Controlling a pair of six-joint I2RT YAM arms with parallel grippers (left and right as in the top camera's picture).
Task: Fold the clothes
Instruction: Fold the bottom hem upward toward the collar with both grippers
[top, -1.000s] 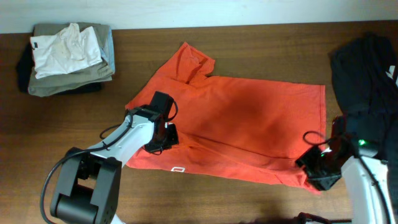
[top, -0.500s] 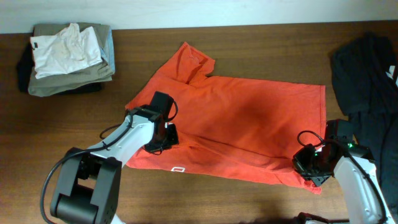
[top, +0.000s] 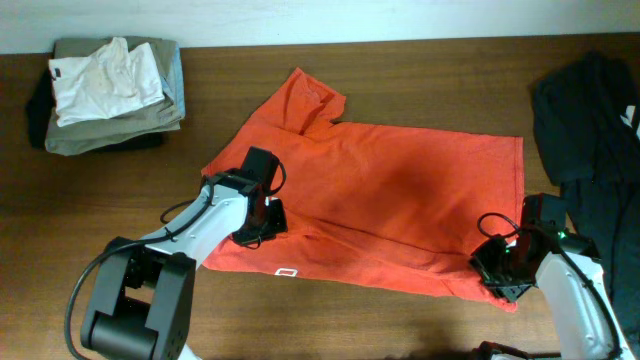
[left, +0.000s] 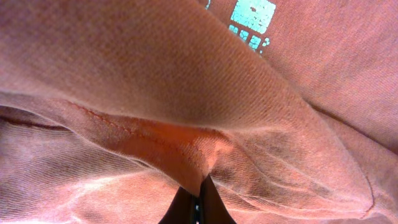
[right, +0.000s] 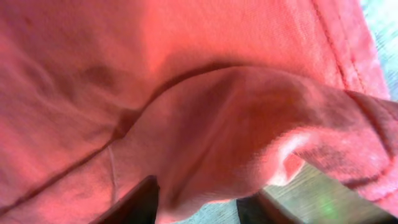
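Note:
The red-orange T-shirt (top: 400, 200) lies spread across the middle of the table, its white printed logo (top: 287, 272) at the front edge. My left gripper (top: 262, 222) is shut on a pinched fold of the shirt's left part; in the left wrist view the fabric (left: 186, 93) bunches right at the closed fingertips (left: 199, 202). My right gripper (top: 497, 268) sits at the shirt's front right corner. In the right wrist view its fingers (right: 199, 202) are spread, with a fold of red cloth (right: 236, 124) between them and bare table beside it.
A stack of khaki-grey folded garments (top: 120, 120) topped by a white top (top: 100, 80) sits at the back left. A dark garment (top: 590, 130) is heaped at the right edge. Bare wooden table (top: 100, 200) surrounds the shirt.
My right gripper has moved slightly left and inward onto the shirt's front right corner. The left arm and the shirt have not visibly moved.

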